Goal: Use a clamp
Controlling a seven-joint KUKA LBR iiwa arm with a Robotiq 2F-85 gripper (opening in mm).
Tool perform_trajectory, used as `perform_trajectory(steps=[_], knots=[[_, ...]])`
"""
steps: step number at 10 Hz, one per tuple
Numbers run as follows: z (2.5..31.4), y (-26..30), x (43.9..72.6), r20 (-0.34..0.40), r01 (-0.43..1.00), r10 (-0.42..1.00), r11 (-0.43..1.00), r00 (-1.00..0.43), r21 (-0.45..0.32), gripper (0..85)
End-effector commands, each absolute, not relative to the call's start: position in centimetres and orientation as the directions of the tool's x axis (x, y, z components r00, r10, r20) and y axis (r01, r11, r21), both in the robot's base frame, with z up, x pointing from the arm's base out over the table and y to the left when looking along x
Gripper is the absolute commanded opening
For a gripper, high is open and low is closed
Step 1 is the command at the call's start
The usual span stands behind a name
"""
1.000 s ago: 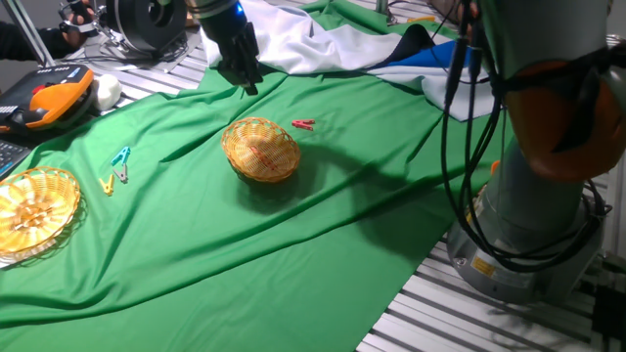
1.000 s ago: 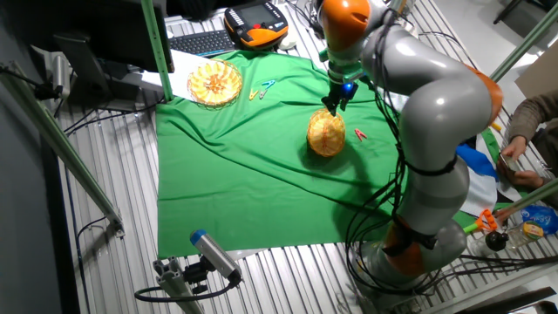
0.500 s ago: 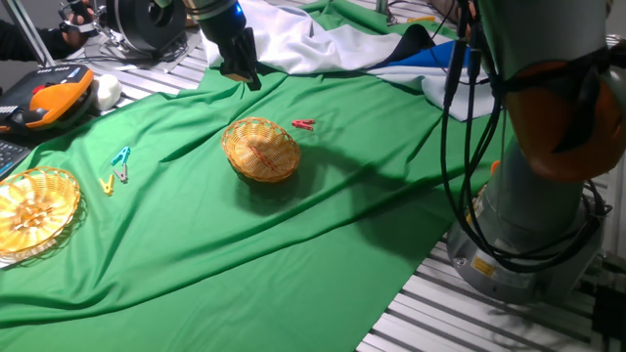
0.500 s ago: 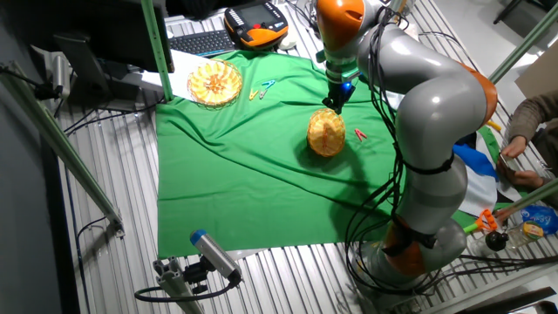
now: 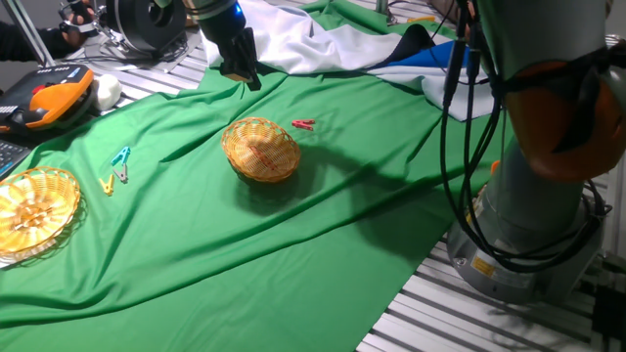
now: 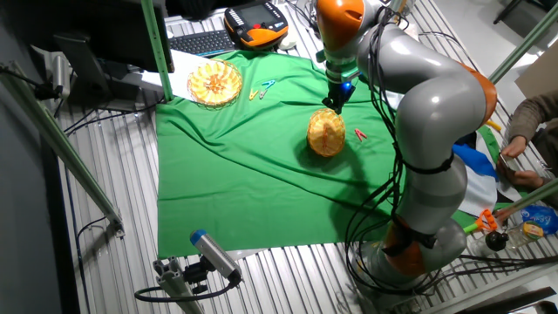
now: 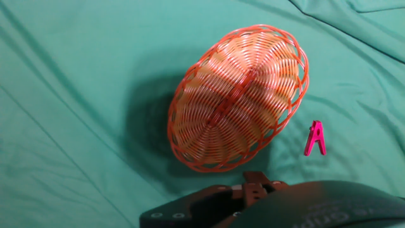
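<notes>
The clamp is a tiny red clip [image 5: 303, 124] lying on the green cloth [image 5: 245, 244], just right of an upright wicker basket [image 5: 260, 149]. It also shows in the other fixed view [image 6: 360, 134] and in the hand view [image 7: 315, 139], beside the basket [image 7: 239, 96]. My gripper [image 5: 245, 76] hangs in the air behind the basket, well clear of the clamp; it shows above the basket in the other fixed view [image 6: 336, 102]. It holds nothing that I can see. The fingertips are too dark and small to show whether they are apart.
A second wicker basket [image 5: 34, 210] sits at the cloth's left edge. A teal clip [image 5: 121, 156] and a yellow clip [image 5: 109, 184] lie between the baskets. A teach pendant [image 5: 44, 103] and white cloth [image 5: 293, 39] lie behind. The robot base [image 5: 528, 225] stands at right.
The gripper rose a little and drew back from the basket between one second ago and half a second ago. It has held still since. The clamp and baskets have not moved.
</notes>
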State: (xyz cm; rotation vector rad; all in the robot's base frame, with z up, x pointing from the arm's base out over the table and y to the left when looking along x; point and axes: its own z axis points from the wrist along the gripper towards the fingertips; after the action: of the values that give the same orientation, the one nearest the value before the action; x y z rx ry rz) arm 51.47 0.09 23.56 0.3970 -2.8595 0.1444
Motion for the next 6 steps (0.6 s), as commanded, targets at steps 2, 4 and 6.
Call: perform_trajectory(steps=[2,4,6], knots=[[23.57,0.08,51.47,0.255,-0.253,-0.228,0.965,-0.940,-0.070,0.0],[23.57,0.08,51.47,0.215,-0.229,-0.207,0.970,-0.955,-0.081,0.0],[23.57,0.08,51.47,0.156,-0.222,-0.213,0.974,-0.965,-0.040,0.0]])
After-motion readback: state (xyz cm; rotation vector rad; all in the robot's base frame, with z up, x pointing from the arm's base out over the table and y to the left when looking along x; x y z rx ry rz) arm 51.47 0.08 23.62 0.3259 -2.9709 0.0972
